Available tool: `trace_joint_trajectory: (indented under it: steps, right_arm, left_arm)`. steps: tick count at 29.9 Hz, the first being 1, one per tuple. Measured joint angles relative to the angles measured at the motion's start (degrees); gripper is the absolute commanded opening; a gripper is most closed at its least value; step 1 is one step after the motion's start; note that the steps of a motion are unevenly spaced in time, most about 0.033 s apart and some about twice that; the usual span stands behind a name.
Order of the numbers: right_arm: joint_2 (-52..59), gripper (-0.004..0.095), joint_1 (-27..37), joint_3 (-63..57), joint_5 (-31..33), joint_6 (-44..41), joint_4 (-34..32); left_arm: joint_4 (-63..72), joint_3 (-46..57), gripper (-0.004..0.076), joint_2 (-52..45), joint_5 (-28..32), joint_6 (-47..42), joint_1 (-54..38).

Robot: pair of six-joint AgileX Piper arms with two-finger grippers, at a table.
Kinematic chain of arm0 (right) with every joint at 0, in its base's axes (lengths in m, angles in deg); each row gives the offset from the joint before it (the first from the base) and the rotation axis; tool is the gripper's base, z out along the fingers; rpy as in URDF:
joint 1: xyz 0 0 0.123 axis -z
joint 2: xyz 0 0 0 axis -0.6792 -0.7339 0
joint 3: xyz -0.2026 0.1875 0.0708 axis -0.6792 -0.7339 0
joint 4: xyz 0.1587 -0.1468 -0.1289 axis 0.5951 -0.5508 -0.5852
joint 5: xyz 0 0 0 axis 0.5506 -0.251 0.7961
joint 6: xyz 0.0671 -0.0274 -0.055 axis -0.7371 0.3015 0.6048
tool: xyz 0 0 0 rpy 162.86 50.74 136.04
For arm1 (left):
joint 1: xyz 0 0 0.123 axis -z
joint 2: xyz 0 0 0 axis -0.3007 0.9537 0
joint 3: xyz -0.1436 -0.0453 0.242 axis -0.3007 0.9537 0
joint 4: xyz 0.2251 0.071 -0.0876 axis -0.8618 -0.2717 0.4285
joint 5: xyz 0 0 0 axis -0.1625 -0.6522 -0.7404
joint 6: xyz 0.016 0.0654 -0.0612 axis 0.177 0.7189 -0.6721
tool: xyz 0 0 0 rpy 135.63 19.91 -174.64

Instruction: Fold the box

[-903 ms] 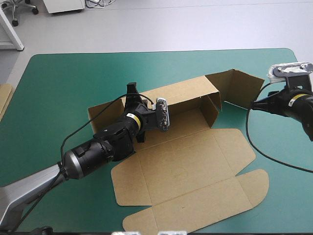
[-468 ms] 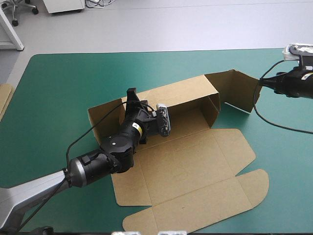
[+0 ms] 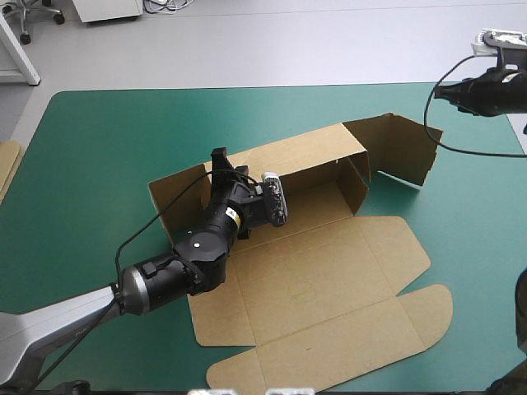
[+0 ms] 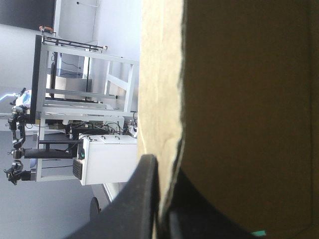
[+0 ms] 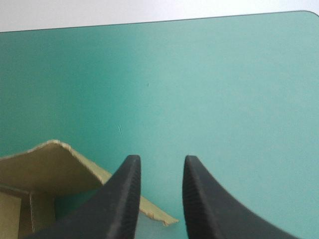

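Right gripper (image 5: 160,162) has let go and backed off – just before it was level with the raised end flap (image 3: 395,148), now it sits up by the table's far right corner, well clear of the board. Its black fingers (image 5: 127,184) are spread with nothing between them, only teal-green cover (image 5: 224,74) ahead and the flap's edge off to one side below. Left gripper (image 4: 164,169) hasn't released: fingers all but closed, pinching the top edge of the back wall (image 3: 288,160), one finger on each face of the board, and the wrist has rolled slightly since earlier. Box (image 3: 313,271) is mid-table – back wall upright, short flaps at both ends standing but splayed outward, not tucked, front panels and rounded lid flat toward the near edge. My read: back wall is being held while the right arm resets for another go at the end flap; fold is at an early stage, no wall locked in yet
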Motion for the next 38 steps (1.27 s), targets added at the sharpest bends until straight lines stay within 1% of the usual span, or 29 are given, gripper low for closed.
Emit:
trace_joint_trajectory:
  steps: [2,9,12,18,19,26,32,38]
  right_arm:
    - [-3.82,-0.0021,0.00,4.09,0.93,0.07,1.06]
    - [-15.54,-0.0019,0.00,19.15,5.14,1.58,5.48]
    - [-19.10,-0.0019,0.00,22.65,6.41,2.92,8.39]
    - [-24.23,-0.0019,-0.13,23.69,9.50,9.82,20.07]
    - [-24.88,-0.0019,-0.35,23.69,9.79,10.59,21.09]
    - [-27.46,-0.0019,-1.69,23.69,15.14,12.85,20.93]
    - [-26.17,-0.0020,-1.75,22.22,15.41,12.92,20.38]
    - [-22.80,-0.0020,-1.75,15.90,15.41,14.26,19.99]
  left_arm:
    - [-0.20,0.12,-0.0010,0.05,-0.20,-0.05,0.34]
    - [-1.37,0.55,-0.0010,0.05,-1.52,-0.17,1.78]
    - [-1.64,0.55,-0.0010,0.05,-1.64,-0.17,1.96]
    - [-3.58,0.57,-0.0010,0.17,0.07,-1.08,2.07]
    - [-3.81,0.57,-0.0010,0.22,0.27,-1.14,2.07]
    - [-4.41,0.57,-0.0010,0.53,0.55,-1.42,2.07]
    - [-5.80,0.62,-0.0010,1.07,0.18,-1.49,2.07]
    - [-8.11,0.64,-0.0010,1.64,1.12,-1.49,2.07]
